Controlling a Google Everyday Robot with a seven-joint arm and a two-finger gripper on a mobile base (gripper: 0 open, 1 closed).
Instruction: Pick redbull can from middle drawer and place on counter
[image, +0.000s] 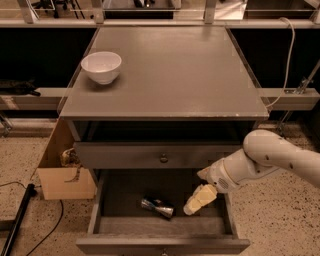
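Redbull can (157, 206) lay on its side on the floor of the middle drawer (120, 199), which stood pulled out; it sat just beside the gripper (192, 206), to the left of it as the camera saw it, and lower down in the drawer; a narrow strip of bare drawer floor showed between the two, so they were near but apart. Its long axis ran roughly across the drawer, tilted a little so that the end nearer the gripper lay slightly closer to the drawer's front; that nearer end, rather than the can's flank, faced the gripper.

The gripper hung inside the drawer near its right wall, slanting down and leftward from the white arm (270, 157) that came in from the right; its tip was still well above the drawer floor, and it pointed toward the can. It held nothing and touched nothing that could be seen; it was fully open.

Judged from this, the coming move turned on a reach further down and to the left, and likely a turn of the wrist to take the can across its width. The counter (170, 75) lay well above the gripper.
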